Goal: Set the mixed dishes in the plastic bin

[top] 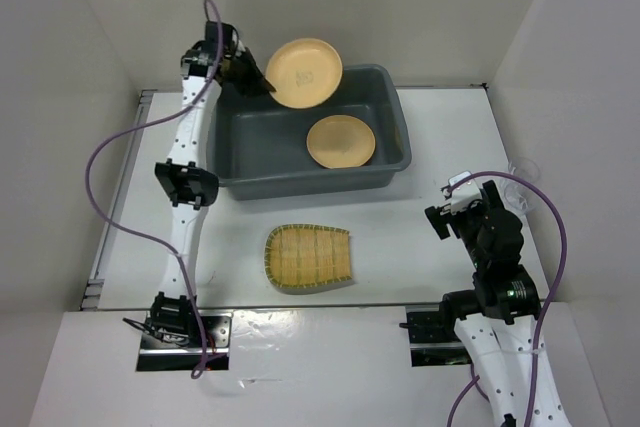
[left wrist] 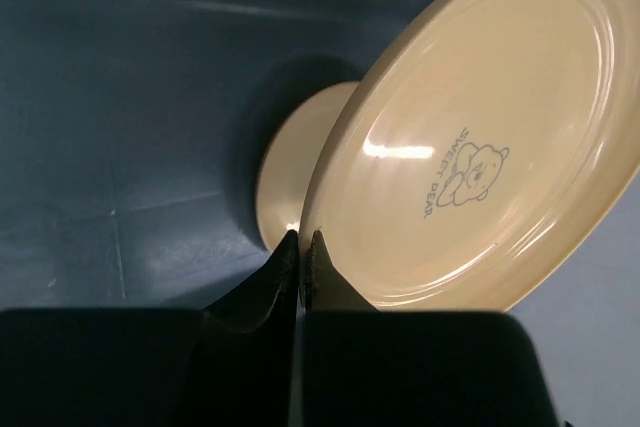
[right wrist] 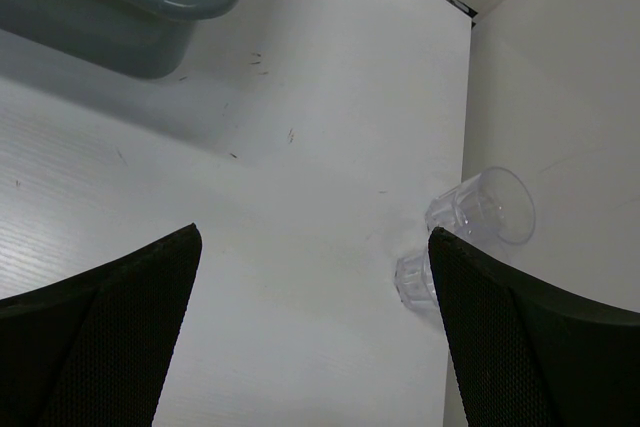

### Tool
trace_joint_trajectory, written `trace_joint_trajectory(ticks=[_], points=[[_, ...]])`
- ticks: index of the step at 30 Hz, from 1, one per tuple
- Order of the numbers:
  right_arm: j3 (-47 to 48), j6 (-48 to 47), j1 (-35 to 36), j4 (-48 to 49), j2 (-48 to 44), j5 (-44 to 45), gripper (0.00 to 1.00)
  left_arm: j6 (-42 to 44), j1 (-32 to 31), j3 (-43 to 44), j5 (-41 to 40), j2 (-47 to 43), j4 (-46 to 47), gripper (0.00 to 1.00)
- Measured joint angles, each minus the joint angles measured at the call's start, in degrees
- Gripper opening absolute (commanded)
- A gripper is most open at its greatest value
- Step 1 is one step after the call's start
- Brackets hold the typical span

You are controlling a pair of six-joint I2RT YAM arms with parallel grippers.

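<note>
My left gripper [top: 262,81] is shut on the rim of a yellow-orange plate [top: 304,72] and holds it tilted over the back of the dark grey plastic bin [top: 300,187]. In the left wrist view the gripper [left wrist: 303,237] pinches that plate [left wrist: 480,147], with the second plate [left wrist: 285,167] below it on the bin floor. The second plate [top: 340,140] lies flat in the bin. The tan woven tray [top: 308,255] lies on the table in front of the bin. My right gripper [right wrist: 313,235] is open and empty above the table. Two clear glass cups [right wrist: 482,205] lie beside its right finger.
White walls enclose the table on the left, back and right; the cups [top: 519,171] lie against the right wall. A corner of the bin [right wrist: 150,7] shows at the upper left of the right wrist view. Purple cables trail from both arms.
</note>
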Motion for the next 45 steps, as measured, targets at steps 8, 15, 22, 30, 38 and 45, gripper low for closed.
trace_joint_trajectory(ticks=[8, 15, 22, 30, 38, 45], points=[[0.0, 0.0, 0.0, 0.0, 0.2, 0.0, 0.99, 4.4, -7.0, -5.4, -7.9, 2.3, -3.0, 0.00], [0.0, 0.0, 0.0, 0.1, 0.9, 0.7, 0.99, 4.4, -11.3, -5.4, -9.8, 6.7, 0.0, 0.00], [0.0, 0.5, 0.0, 0.3, 1.4, 1.6, 0.99, 4.4, -12.9, -5.4, -10.5, 13.3, 0.2, 0.00], [0.0, 0.9, 0.0, 0.4, 2.3, 1.8, 0.99, 4.4, -12.6, -5.2, -10.7, 14.0, 1.7, 0.23], [0.0, 1.0, 0.0, 0.4, 2.5, 2.2, 0.99, 4.1, -12.6, -4.7, -9.2, 15.1, 2.5, 0.75], [0.0, 1.0, 0.1, 0.4, 2.9, 2.2, 0.99, 4.2, -13.1, -1.4, -7.6, 15.4, 1.9, 1.00]])
